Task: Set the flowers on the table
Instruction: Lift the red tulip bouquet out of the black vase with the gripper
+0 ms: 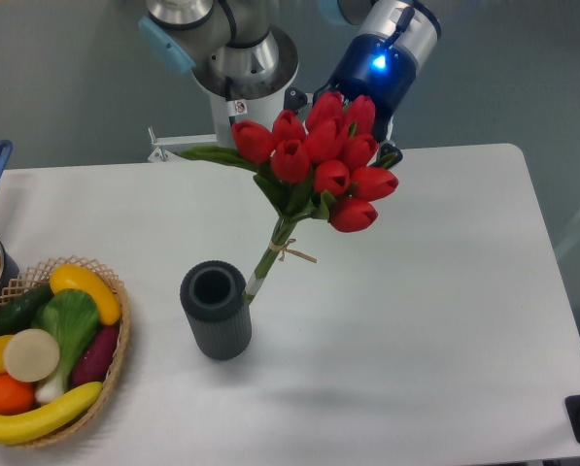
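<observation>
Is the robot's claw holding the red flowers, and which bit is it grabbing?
It seems so. The flowers hang tilted above the table, beside the vase. The claw is behind the blooms, so the exact hold is hidden.

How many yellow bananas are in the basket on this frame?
1. One banana lies along the front edge of the basket. More fruit could be hidden under the pile.
</observation>
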Tool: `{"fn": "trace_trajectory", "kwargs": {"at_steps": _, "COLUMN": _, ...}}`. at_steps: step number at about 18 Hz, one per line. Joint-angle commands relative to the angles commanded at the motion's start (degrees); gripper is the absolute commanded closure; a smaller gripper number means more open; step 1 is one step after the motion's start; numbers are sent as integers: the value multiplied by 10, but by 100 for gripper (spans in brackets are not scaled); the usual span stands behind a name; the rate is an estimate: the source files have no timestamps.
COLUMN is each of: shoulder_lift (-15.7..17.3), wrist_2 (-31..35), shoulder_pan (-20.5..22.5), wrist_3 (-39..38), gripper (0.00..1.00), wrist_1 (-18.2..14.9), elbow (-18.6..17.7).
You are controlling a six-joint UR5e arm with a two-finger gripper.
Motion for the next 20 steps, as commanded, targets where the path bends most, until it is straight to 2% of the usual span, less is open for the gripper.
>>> {"fn": "trace_trajectory", "kwargs": {"at_steps": 11, "shoulder_lift": 1, "wrist_2": 2, "shoulder_pan": 18, "wrist_3": 10, "gripper": 61, "wrist_1": 0, "elbow": -1}}
{"fn": "trace_trajectory", "kwargs": {"at_steps": 20, "shoulder_lift": 4, "wrist_2": 25, "shoulder_pan": 33, "wrist_3": 64, "gripper": 61, "wrist_1": -1, "elbow": -2}}
